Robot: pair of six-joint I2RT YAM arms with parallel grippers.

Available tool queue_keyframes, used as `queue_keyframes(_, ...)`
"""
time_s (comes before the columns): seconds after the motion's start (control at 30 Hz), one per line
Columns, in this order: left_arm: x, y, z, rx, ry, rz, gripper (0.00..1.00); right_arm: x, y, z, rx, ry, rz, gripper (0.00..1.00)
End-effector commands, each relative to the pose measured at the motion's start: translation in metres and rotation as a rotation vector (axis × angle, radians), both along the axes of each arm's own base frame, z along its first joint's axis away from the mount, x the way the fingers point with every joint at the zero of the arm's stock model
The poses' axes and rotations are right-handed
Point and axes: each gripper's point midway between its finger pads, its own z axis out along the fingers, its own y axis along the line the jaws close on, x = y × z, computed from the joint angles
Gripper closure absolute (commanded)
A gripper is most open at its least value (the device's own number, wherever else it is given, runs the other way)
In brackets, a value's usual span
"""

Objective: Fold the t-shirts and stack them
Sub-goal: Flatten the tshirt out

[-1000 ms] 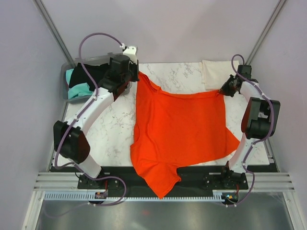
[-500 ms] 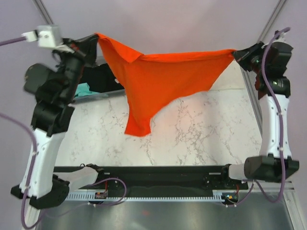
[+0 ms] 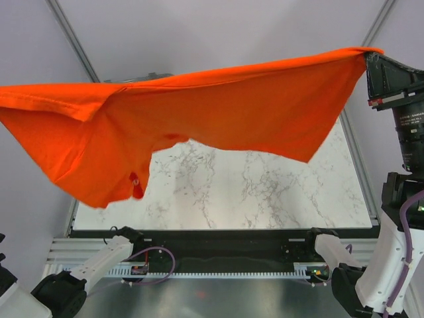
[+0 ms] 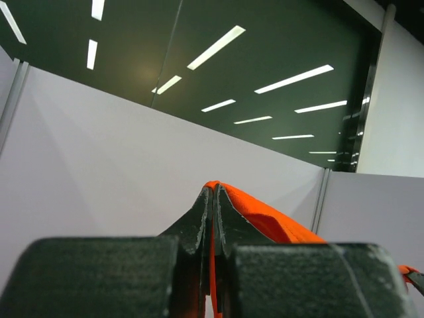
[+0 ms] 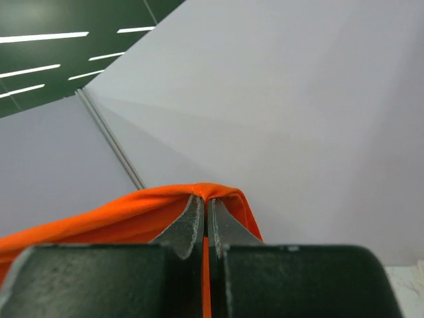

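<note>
step: spread for lay-down | orange-red t-shirt [image 3: 218,112] hangs stretched in air, well above marble table [image 3: 265,192], loose part sagging at left | left gripper [image 4: 213,201] pinched closed on its edge | right gripper [image 5: 205,207] likewise, right corner | to do well: keep top edge taut, lower both arms level, let hanging hem land first, flat

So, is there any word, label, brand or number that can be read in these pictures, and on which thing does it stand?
No text can be read in any view.
Orange-red t-shirt: plain cloth, no print or readable tag visible.
Right arm: faint pale marks on its black housing, too small to read.
</note>
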Motion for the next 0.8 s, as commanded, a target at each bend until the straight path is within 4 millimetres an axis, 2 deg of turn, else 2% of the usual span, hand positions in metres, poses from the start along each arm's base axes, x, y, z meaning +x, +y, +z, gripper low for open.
queue_keyframes(0.0, 0.024, -0.002, -0.003, 0.005, 0.055, 0.046, 0.98, 0.01, -0.006, 0.006, 0.027, -0.013, -0.02, 1.0)
queue_keyframes(0.07, 0.038, -0.007, -0.007, 0.025, 0.084, 0.059, 0.98, 0.022, -0.009, -0.003, 0.035, 0.021, -0.021, 1.0)
queue_keyframes(0.1, 0.05, -0.011, -0.011, 0.05, 0.105, 0.074, 0.98, 0.033, -0.012, -0.017, 0.044, 0.064, -0.025, 1.0)
queue_keyframes(0.17, 0.086, -0.021, -0.033, 0.089, 0.189, 0.11, 0.98, 0.048, -0.017, -0.036, 0.053, 0.111, -0.045, 1.0)
queue_keyframes(0.2, 0.101, -0.024, -0.044, 0.113, 0.226, 0.133, 0.98, 0.065, -0.022, -0.061, 0.064, 0.175, -0.053, 1.0)
queue_keyframes(0.23, 0.133, -0.036, -0.068, 0.152, 0.297, 0.145, 0.98, 0.075, -0.025, -0.076, 0.05, 0.207, -0.069, 1.0)
queue_keyframes(0.27, 0.15, -0.039, -0.084, 0.164, 0.343, 0.164, 0.98, 0.086, -0.027, -0.093, 0.051, 0.247, -0.076, 1.0)
queue_keyframes(0.3, 0.167, -0.044, -0.099, 0.18, 0.383, 0.174, 0.98, 0.104, -0.03, -0.125, 0.05, 0.323, -0.083, 1.0)
queue_keyframes(0.33, 0.197, -0.056, -0.129, 0.209, 0.455, 0.174, 0.98, 0.118, -0.034, -0.146, 0.021, 0.368, -0.098, 1.0)
queue_keyframes(0.37, 0.212, -0.064, -0.145, 0.236, 0.486, 0.168, 0.98, 0.133, -0.032, -0.179, 0.02, 0.438, -0.095, 1.0)
queue_keyframes(0.4, 0.228, -0.073, -0.162, 0.26, 0.517, 0.164, 0.98, 0.144, -0.038, -0.198, 0.025, 0.48, -0.119, 1.0)
queue_keyframes(0.43, 0.259, -0.086, -0.208, 0.312, 0.609, 0.166, 0.98, 0.159, -0.04, -0.223, 0.022, 0.532, -0.122, 1.0)
queue_keyframes(0.47, 0.276, -0.091, -0.221, 0.327, 0.609, 0.179, 0.98, 0.173, -0.041, -0.257, 0.016, 0.582, -0.122, 1.0)
queue_keyframes(0.5, 0.293, -0.097, -0.243, 0.353, 0.645, 0.186, 0.98, 0.184, -0.045, -0.276, 0.016, 0.613, -0.137, 1.0)
queue_keyframes(0.53, 0.312, -0.106, -0.284, 0.406, 0.714, 0.186, 0.98, 0.193, -0.049, -0.297, 0.006, 0.65, -0.148, 1.0)
queue_keyframes(0.57, 0.342, -0.119, -0.315, 0.445, 0.756, 0.185, 0.98, 0.211, -0.054, -0.339, -0.015, 0.713, -0.166, 1.0)
queue_keyframes(0.6, 0.357, -0.124, -0.339, 0.467, 0.798, 0.182, 0.98, 0.219, -0.059, -0.36, -0.022, 0.752, -0.18, 1.0)
queue_keyframes(0.63, 0.374, -0.133, -0.37, 0.501, 0.849, 0.172, 0.98, 0.234, -0.068, -0.401, -0.028, 0.843, -0.203, 1.0)
queue_keyframes(0.67, 0.399, -0.146, -0.41, 0.544, 0.913, 0.152, 0.98, 0.242, -0.074, -0.417, -0.055, 0.867, -0.211, 1.0)
queue_keyframes(0.7, 0.413, -0.152, -0.429, 0.56, 0.949, 0.148, 0.98, 0.249, -0.076, -0.434, -0.068, 0.903, -0.204, 1.0)
queue_keyframes(0.73, 0.424, -0.157, -0.445, 0.554, 0.983, 0.139, 0.98, 0.262, -0.078, -0.461, -0.077, 0.957, -0.196, 1.0)
queue_keyframes(0.77, 0.441, -0.165, -0.485, 0.584, 1.061, 0.12, 0.98, 0.267, -0.08, -0.473, -0.089, 0.982, -0.193, 1.0)
